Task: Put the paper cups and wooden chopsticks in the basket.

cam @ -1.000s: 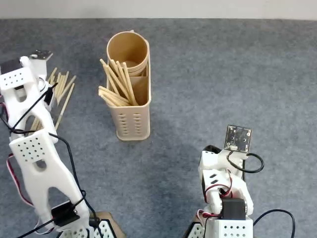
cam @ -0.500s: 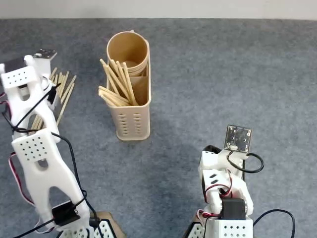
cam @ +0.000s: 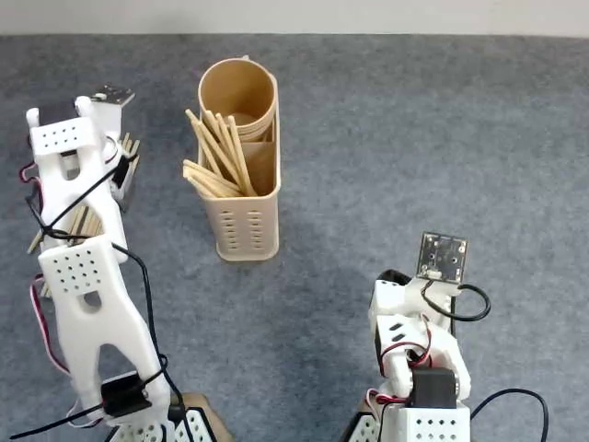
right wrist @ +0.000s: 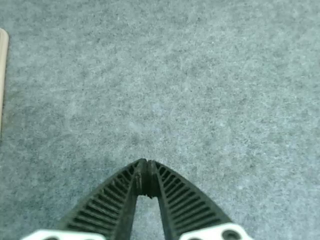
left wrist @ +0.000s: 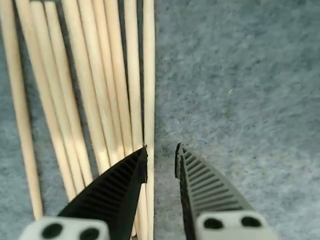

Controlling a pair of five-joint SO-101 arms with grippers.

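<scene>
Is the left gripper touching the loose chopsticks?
Cannot tell. In the left wrist view, one jaw of the left gripper overlaps the loose chopsticks, but its height above them is unclear; in the high view the arm hides the spot.

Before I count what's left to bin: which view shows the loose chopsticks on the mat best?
The left wrist view: the loose chopsticks lie side by side, close up, at the open jaws of the left gripper. In the high view the left arm covers most of them.
</scene>
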